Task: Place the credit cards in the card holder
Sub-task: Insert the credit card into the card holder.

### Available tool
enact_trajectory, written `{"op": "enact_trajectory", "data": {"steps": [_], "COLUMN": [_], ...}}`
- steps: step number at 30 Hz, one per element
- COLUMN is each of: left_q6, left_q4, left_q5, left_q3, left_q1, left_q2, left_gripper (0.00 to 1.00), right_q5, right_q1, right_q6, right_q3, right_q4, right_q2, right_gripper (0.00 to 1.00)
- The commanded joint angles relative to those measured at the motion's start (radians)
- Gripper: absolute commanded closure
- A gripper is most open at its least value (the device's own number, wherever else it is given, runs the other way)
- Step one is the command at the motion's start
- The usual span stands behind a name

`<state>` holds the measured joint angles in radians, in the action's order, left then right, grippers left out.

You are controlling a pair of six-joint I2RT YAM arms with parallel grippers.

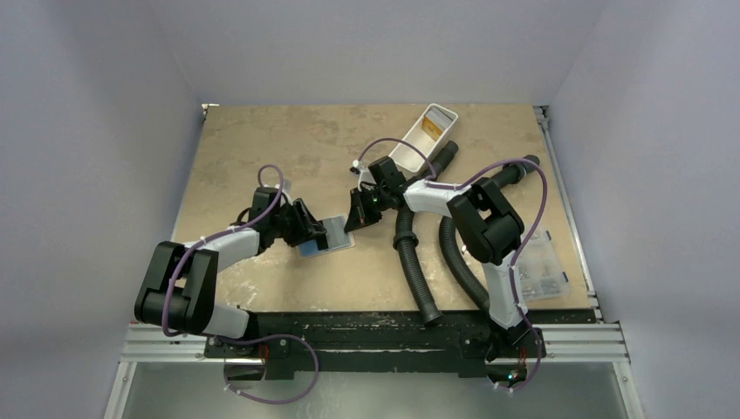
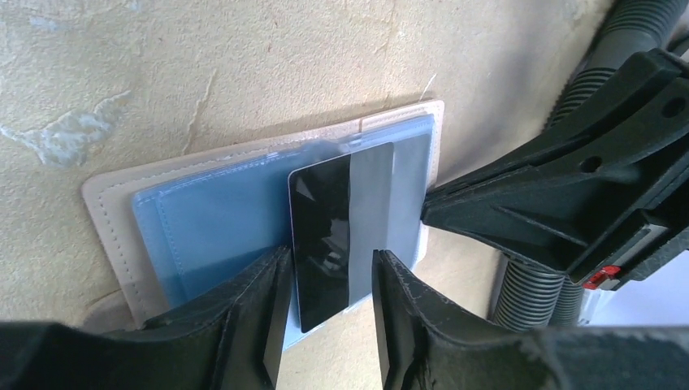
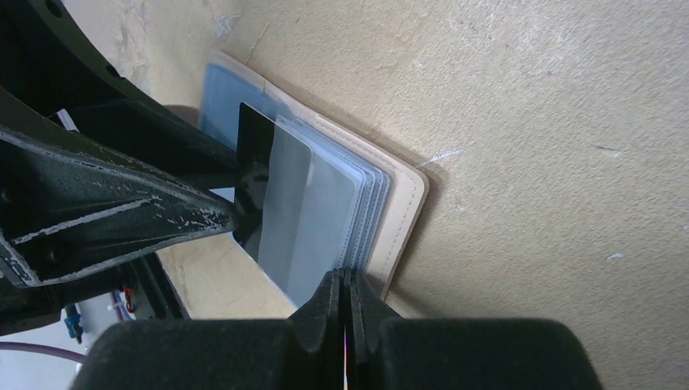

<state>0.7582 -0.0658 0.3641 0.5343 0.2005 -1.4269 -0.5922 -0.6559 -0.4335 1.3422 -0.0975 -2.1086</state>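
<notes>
The tan card holder (image 1: 337,232) lies open on the table between both grippers, shown in the left wrist view (image 2: 106,219) and the right wrist view (image 3: 404,215). A black card (image 2: 321,215) sits partly under its clear pocket, near end sticking out; it also shows in the right wrist view (image 3: 253,154). My left gripper (image 2: 329,258) is open, its fingertips either side of that near end (image 1: 307,229). My right gripper (image 3: 345,276) is shut, its tip against the holder's far edge (image 1: 356,214). The holder's other leaf looks light blue (image 2: 211,227). An orange-tan card (image 1: 430,127) lies in the tray.
A white rectangular tray (image 1: 410,153) stands at the back, behind the right gripper. Two black corrugated hoses (image 1: 410,262) run from the middle toward the near edge. A clear compartment box (image 1: 543,266) sits at the right edge.
</notes>
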Motion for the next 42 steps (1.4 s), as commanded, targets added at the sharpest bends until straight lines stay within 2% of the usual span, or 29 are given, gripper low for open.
{"op": "enact_trajectory", "data": {"steps": [1, 4, 11, 16, 19, 23, 29, 37, 42], "left_q6": [-0.043, -0.003, 0.068, 0.077, 0.073, 0.011, -0.075, -0.039, -0.021], "left_q4": [0.133, 0.112, -0.076, -0.073, -0.015, 0.153, 0.269, 0.142, 0.041], "left_q5": [-0.087, -0.115, -0.085, -0.087, -0.094, -0.152, -0.184, -0.1, -0.075], "left_q3": [0.061, 0.087, 0.103, 0.106, 0.114, 0.151, 0.192, 0.166, 0.172], "left_q1": [0.055, 0.117, 0.187, 0.197, 0.197, 0.195, 0.171, 0.165, 0.175], "left_q2": [-0.003, -0.026, -0.07, -0.058, -0.034, 0.003, 0.078, -0.005, -0.073], "left_gripper": [0.56, 0.54, 0.55, 0.53, 0.52, 0.48, 0.46, 0.46, 0.46], "right_q5": [0.05, 0.05, 0.037, 0.036, 0.037, 0.053, 0.14, 0.12, 0.123], "right_q1": [-0.01, -0.01, -0.011, -0.011, -0.011, -0.011, -0.008, -0.008, -0.01], "right_q6": [0.021, 0.02, 0.011, 0.005, -0.008, -0.003, 0.04, 0.024, 0.019], "right_q3": [0.004, 0.004, 0.002, -0.005, -0.014, -0.011, 0.022, 0.015, 0.014], "right_q4": [-0.03, -0.03, -0.02, -0.014, -0.002, -0.024, -0.106, -0.092, -0.085], "right_q2": [-0.037, -0.036, -0.04, -0.029, -0.018, 0.011, 0.073, 0.051, 0.039], "right_gripper": [1.0, 1.0, 1.0, 1.0, 1.0, 1.0, 0.92, 0.84, 0.84]}}
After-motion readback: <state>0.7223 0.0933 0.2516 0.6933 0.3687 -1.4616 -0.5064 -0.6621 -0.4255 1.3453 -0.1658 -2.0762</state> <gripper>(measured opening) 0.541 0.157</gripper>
